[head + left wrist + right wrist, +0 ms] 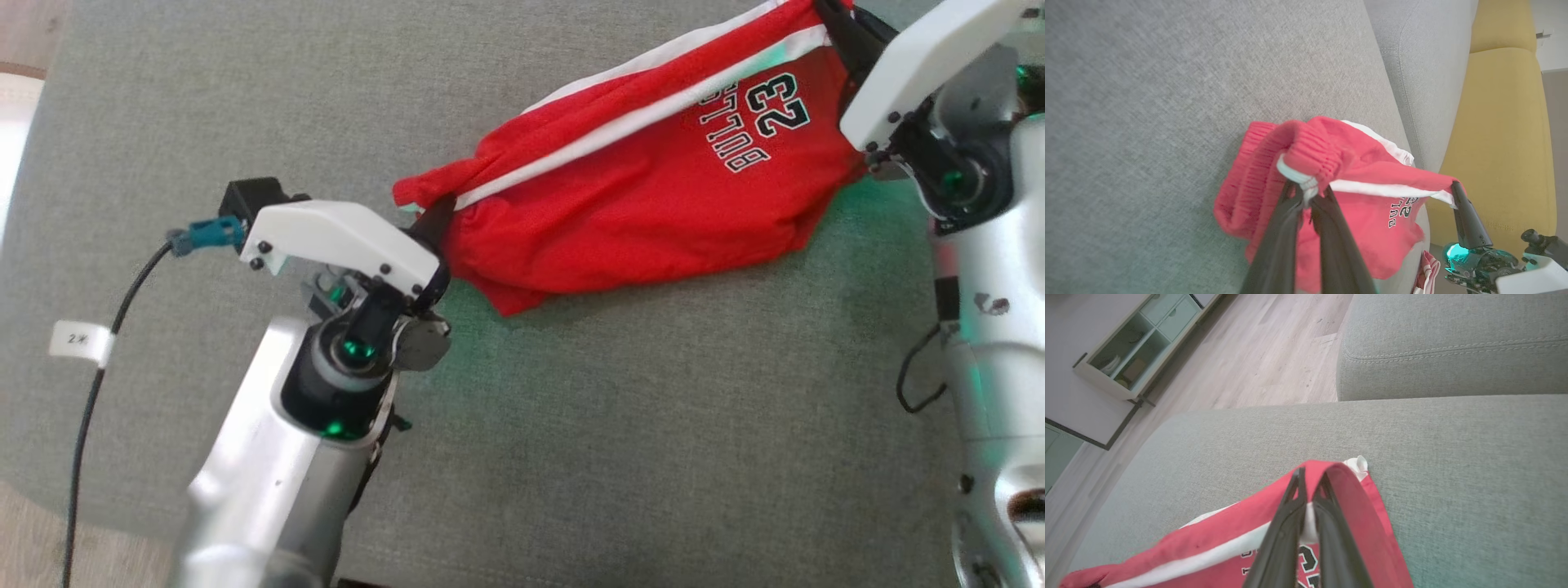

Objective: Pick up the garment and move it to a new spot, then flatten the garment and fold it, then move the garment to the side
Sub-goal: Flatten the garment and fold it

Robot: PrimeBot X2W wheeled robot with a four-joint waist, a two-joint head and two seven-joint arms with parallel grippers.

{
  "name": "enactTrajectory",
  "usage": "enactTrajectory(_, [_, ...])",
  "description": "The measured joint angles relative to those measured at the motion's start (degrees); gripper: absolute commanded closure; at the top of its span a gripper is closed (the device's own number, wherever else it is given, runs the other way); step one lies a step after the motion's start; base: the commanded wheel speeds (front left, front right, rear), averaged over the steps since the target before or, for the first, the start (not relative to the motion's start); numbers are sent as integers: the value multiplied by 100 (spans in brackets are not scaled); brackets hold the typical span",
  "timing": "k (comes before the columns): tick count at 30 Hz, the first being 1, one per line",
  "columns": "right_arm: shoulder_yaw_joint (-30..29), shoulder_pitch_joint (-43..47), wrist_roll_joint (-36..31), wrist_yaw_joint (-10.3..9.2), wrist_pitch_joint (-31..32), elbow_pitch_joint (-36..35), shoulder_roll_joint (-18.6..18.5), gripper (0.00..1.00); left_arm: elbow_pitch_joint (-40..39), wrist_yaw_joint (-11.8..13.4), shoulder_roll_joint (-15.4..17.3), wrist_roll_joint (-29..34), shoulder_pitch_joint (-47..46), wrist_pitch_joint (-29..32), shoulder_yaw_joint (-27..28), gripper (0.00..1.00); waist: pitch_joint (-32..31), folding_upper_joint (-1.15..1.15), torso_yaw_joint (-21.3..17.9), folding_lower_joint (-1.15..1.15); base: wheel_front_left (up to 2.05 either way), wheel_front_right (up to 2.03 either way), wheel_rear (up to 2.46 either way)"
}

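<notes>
Both arms are on the red shorts (pixel 653 188), which are stretched out crosswise over the grey sofa seat (pixel 571 449). The left end effector (pixel 437 214) is pinched fully closed on the ribbed waistband, its two dark fingers together with the white inner band squeezed between them in the left wrist view (pixel 1306 192). The waistband bunches and curls over the fingertips there. The right end effector (pixel 824 10) is likewise clamped tight, on the opposite end of the shorts near the white side stripe; in the right wrist view (pixel 1310 479) red cloth folds over its tips. The "BULLS 23" print faces up, nearer the right arm. The shorts sag in the middle toward the seat; I cannot tell whether the lower edge touches the cushion. A yellow chair (pixel 1498 134) stands beyond the sofa, and a pale cabinet (pixel 1139 339) sits on the wooden floor (pixel 1274 355).
</notes>
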Motion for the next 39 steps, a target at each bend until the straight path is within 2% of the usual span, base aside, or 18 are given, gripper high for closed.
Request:
enactTrajectory(12, [288,-344,-241,1,-495,856,-30,100,709,-224,-109,-92,-471,-278,-48,100,145,0,94,-1,0,0,0])
enactTrajectory(13, [298,-348,-271,1,-543,899,-31,60,748,-248,-111,-91,-500,-312,-54,62,163,0,90,-1,0,0,0])
enactTrajectory(14, [291,-351,-288,0,-604,932,-32,2,798,-271,-115,-86,-542,-355,-58,31,177,0,87,-2,0,0,0])
enactTrajectory(15, [287,-359,-307,0,-649,960,-37,0,836,-277,-118,-78,-576,-393,-59,0,190,0,84,-2,0,0,0])
enactTrajectory(21, [209,-579,-435,0,-1139,1003,-114,0,868,-459,-118,-29,-637,-624,-53,0,267,0,32,-1,0,0,0])
enactTrajectory(22, [221,-581,-432,1,-1202,956,-152,0,804,-556,-79,56,-628,-699,-86,0,270,0,20,-1,0,0,0])
enactTrajectory(26, [378,-512,-393,1,-1346,625,-412,0,231,-1133,477,1099,-570,-1299,-608,0,232,0,-19,-1,0,0,0])
enactTrajectory(30, [536,-163,-467,0,-1294,194,-773,0,-282,-1441,1021,2242,-145,-2175,-1036,0,140,0,-32,-2,0,0,0])
enactTrajectory(34, [526,396,-519,1,-1139,-22,-928,0,-458,-1386,1336,3423,167,-3223,-1305,0,10,0,-5,-2,0,0,0])
enactTrajectory(36, [511,589,-520,1,-972,-125,-923,0,-522,-1212,1367,3743,264,-3660,-1318,0,-9,1,22,-4,0,0,0])
enactTrajectory(39, [500,748,-595,0,-678,-136,-854,0,-445,-1009,1345,4234,606,-3956,-1339,0,-58,1,95,-3,0,0,0])
